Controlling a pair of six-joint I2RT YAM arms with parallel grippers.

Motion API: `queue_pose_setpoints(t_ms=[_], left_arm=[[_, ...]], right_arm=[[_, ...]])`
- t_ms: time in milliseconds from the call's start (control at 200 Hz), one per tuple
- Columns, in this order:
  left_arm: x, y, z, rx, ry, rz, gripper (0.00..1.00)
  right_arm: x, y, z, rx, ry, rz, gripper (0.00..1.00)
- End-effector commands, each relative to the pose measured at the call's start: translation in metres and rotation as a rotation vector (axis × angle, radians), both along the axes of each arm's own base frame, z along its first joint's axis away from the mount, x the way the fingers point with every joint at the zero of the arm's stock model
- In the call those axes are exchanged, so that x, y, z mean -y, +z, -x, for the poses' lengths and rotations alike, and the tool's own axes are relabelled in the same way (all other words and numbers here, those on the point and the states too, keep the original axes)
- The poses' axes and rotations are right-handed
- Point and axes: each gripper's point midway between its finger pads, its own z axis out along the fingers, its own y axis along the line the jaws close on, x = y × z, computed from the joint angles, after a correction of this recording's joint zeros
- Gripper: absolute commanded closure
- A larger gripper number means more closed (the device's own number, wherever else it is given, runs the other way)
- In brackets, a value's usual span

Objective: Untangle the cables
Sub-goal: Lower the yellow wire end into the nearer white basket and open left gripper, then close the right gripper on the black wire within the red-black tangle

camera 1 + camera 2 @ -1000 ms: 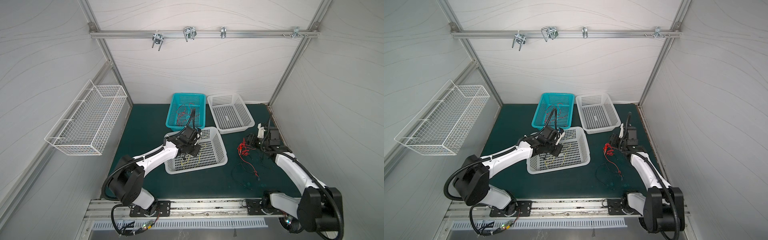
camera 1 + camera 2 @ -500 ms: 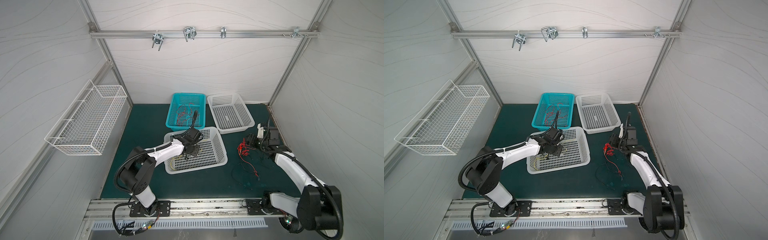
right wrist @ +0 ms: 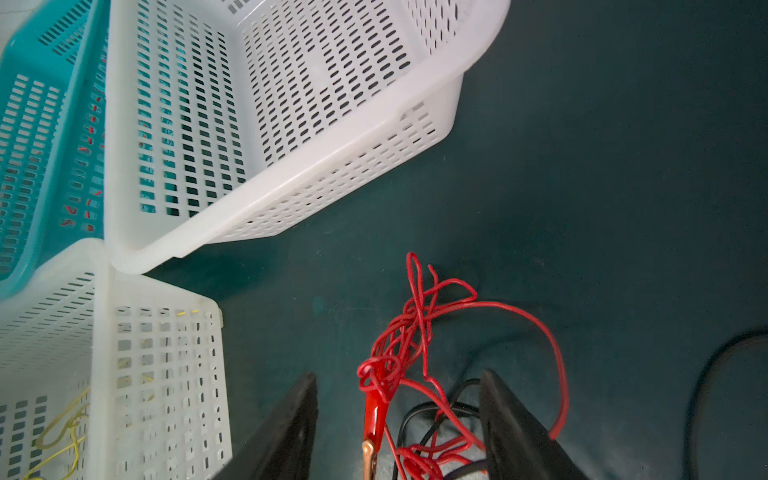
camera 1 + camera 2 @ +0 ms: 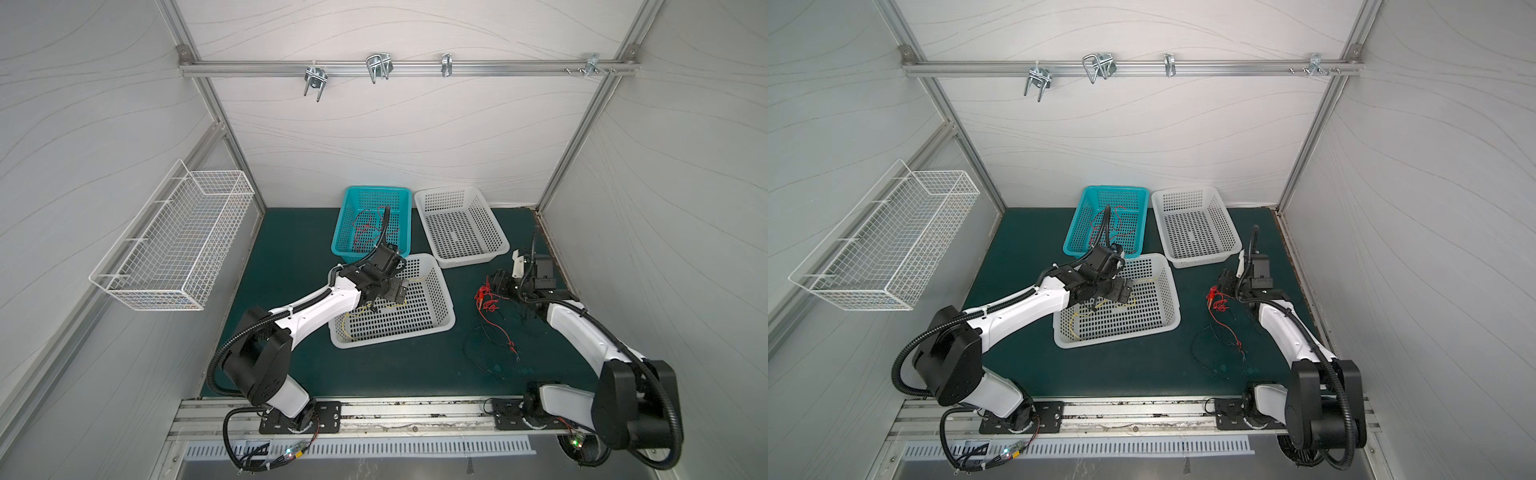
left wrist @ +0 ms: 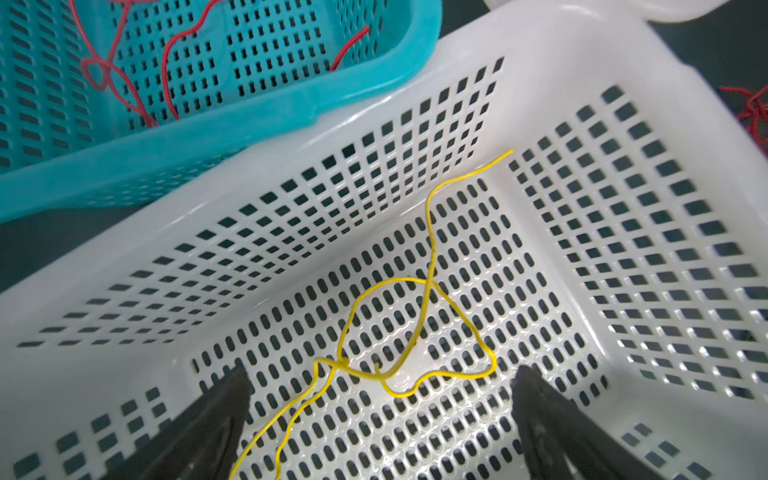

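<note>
The cables lie in three places. A red and black tangle spreads on the green mat at the right. My right gripper is open; its jaws stand on either side of the red bundle and a red clip without pinching them. A yellow cable lies loose on the floor of the near white basket. My left gripper hovers wide open over it. Red cables rest in the teal basket.
A second white basket stands at the back right, touching the teal one and close to the near one. A wire rack hangs on the left wall. A rail with metal hooks crosses the back wall.
My left gripper has opened over the near white basket and the yellow cable now lies free on the basket floor. The left arm swung slightly. The right arm has hardly moved.
</note>
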Motion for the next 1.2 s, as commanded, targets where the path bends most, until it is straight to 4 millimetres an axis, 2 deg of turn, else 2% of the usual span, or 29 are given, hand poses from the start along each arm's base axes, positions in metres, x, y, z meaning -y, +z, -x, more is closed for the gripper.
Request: queue_pose_setpoints(t_ms=[0,170,340,565,710,950,1196], left_arm=[[0.024,0.047,-0.013,0.133,-0.047,0.066,0.01],[0.052,0.066,-0.015,0.194,-0.123,0.098,0.03],[0.084,0.075,-0.011,0.222,-0.202,0.160,0.03],[0.115,0.075,-0.004,0.223,-0.281,0.218,0.03],[0.124,0.072,-0.002,0.207,-0.319,0.228,0.04],[0.128,0.072,-0.003,0.223,-0.349,0.227,0.04],[0.133,0.069,-0.004,0.226,-0.367,0.225,0.04]], right_arm=[[0.000,0.002,0.000,-0.029,0.011,0.023,0.38],[0.005,0.005,0.008,-0.063,-0.008,0.040,0.38],[0.008,0.028,0.018,-0.016,-0.027,0.038,0.38],[0.038,0.040,0.034,-0.056,-0.131,0.057,0.38],[0.049,0.025,0.041,-0.119,-0.158,0.029,0.37],[0.044,-0.009,0.036,-0.148,-0.129,-0.036,0.39],[0.051,-0.019,0.035,-0.141,-0.141,0.009,0.41]])
